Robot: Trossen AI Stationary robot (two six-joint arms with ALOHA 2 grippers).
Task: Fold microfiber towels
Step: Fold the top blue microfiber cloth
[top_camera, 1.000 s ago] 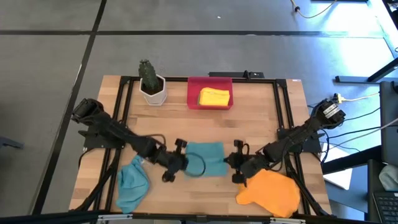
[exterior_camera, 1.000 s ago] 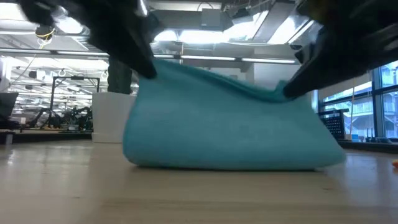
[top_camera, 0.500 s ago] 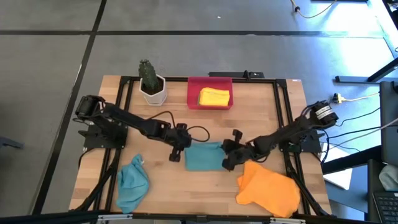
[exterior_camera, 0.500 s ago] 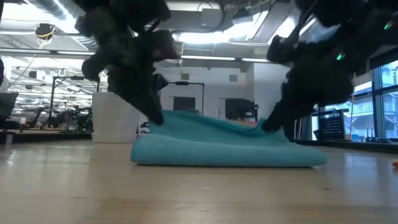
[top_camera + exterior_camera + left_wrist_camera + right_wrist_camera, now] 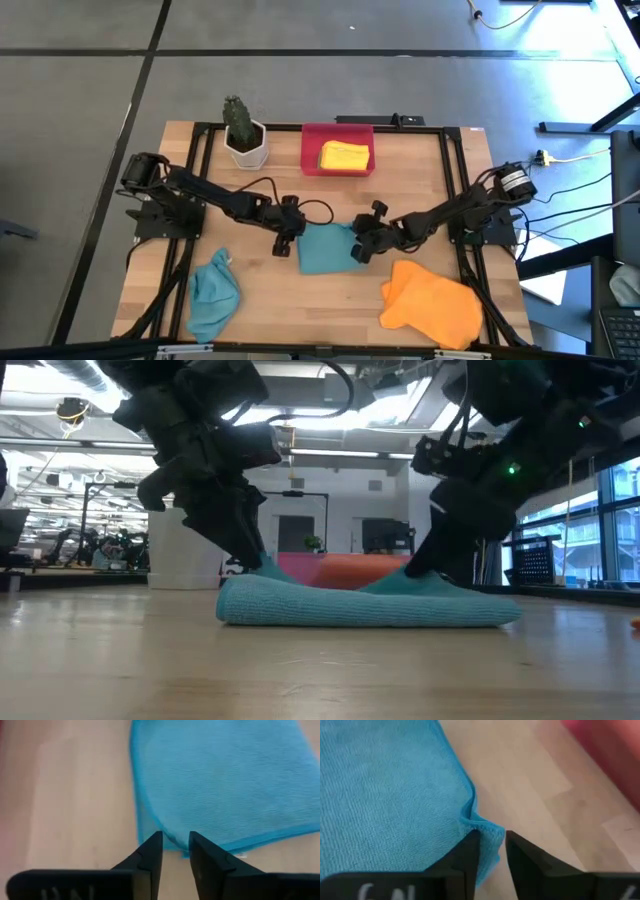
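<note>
**Now both end effectors sit at the blue towel's corners**

Right now the folded teal towel (image 5: 325, 250) lies flat in the middle of the worktop (image 5: 420, 190). The left end effector (image 5: 175, 842) is at one far corner, its fingers a little apart with the towel's edge showing in the gap. The right end effector (image 5: 492, 840) is at the other far corner, also a little apart over the edge. Neither one lifts the towel.

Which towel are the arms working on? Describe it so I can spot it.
On the wooden table, look at the middle, nearer than the red tray. The folded teal towel lies flat between both claws, unlike the crumpled teal towel and orange towel.
</note>
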